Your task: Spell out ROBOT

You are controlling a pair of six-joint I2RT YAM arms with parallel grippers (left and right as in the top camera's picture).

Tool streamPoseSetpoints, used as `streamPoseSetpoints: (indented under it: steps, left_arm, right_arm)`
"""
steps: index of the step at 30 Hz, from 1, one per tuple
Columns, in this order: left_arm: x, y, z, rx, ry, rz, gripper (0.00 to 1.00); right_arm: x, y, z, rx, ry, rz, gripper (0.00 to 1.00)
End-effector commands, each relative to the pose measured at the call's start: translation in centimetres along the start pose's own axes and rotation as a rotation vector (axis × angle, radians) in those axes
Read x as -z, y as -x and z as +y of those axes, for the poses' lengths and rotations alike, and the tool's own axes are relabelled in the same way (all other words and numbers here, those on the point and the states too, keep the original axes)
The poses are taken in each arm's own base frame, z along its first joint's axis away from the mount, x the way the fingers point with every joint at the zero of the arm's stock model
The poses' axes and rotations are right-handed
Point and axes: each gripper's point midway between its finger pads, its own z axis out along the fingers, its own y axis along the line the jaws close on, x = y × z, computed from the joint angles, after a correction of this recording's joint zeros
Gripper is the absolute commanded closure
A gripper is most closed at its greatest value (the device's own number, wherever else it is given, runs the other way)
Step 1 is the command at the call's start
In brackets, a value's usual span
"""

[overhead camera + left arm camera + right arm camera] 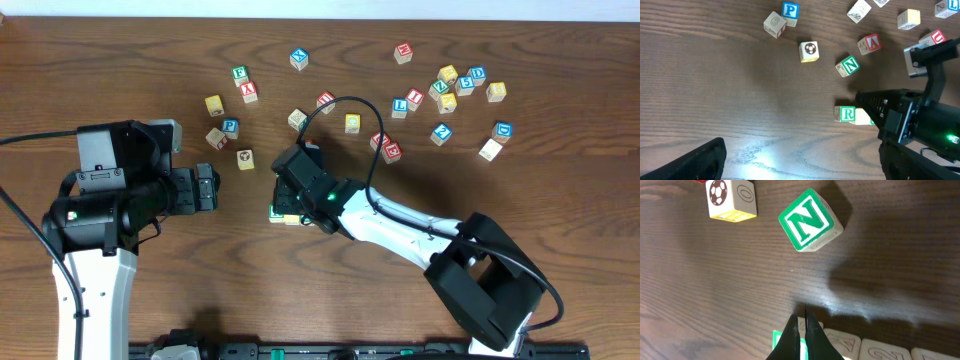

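A green-lettered R block (846,114) lies on the wooden table with a pale block (860,118) touching its right side. In the overhead view this short row (279,212) sits at the table's middle. My right gripper (805,325) is shut and empty, its tips just over the row's left end, and it also shows in the overhead view (287,200). A green N block (811,220) lies tilted just beyond it. My left gripper (800,167) is open and empty, left of the row, and shows in the overhead view (206,188).
A soccer-ball block (809,51), a P block (789,10), a 6 block (774,24) and a red A block (869,43) lie behind the row. Several more letter blocks are scattered at the back right (450,85). The right arm (400,225) crosses the middle.
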Motion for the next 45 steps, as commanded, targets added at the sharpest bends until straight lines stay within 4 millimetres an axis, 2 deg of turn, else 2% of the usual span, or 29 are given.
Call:
streamPoseSetpoints:
  steps: [1, 7, 16, 32, 38, 45]
  left_arm:
    - [0.4, 0.4, -0.2, -0.013, -0.012, -0.013, 0.04]
    - [0.4, 0.4, -0.2, -0.013, -0.012, -0.013, 0.04]
    - [0.4, 0.4, -0.2, -0.013, -0.012, -0.013, 0.04]
    - [0.4, 0.4, -0.2, -0.013, -0.012, -0.013, 0.04]
    - [0.4, 0.4, -0.2, -0.013, -0.012, -0.013, 0.04]
    - [0.4, 0.4, -0.2, -0.013, -0.012, -0.013, 0.04]
  right_arm:
    - [-1.2, -0.7, -0.7, 0.013, -0.027, 0.014, 0.99]
    - [-1.2, -1.0, -0.6, 0.017, -0.027, 0.019, 0.99]
    - [-1.3, -1.6, 0.5, 0.036, 0.003, 0.022, 0.99]
    - [-1.3, -1.6, 0.5, 0.037, 0.001, 0.019, 0.99]
    - [-1.2, 0.7, -0.9, 0.025, -0.041, -0.053, 0.99]
    - [-0.9, 3.7, -4.0, -0.034, -0.085, -0.079, 0.99]
